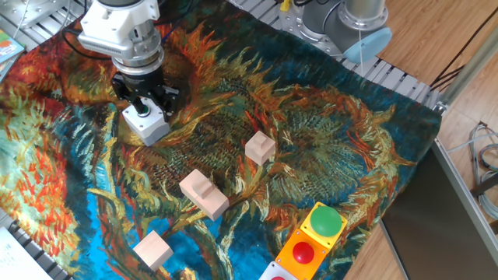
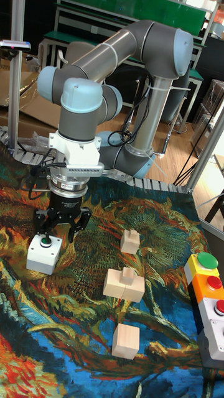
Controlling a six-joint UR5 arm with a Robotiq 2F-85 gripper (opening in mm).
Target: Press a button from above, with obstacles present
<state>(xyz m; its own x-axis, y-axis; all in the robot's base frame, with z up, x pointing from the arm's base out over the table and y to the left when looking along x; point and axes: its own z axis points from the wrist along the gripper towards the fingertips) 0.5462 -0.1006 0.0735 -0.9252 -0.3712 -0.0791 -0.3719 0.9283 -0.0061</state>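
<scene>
Painted cloth [image 1: 327,132] covers the table, where the gripper [image 2: 60,231], fingers spread apart, hangs just above the button [image 2: 45,242] to press downward, wooden blocks [image 2: 124,284] lying well aside.

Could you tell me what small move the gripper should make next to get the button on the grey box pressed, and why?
Probably a short, straight descent. The gripper hangs right over the grey box, with the small green button just below it in the tall view. The three wooden blocks lie off to the side, so going straight down should avoid them. The jaws stand partly open.
</scene>
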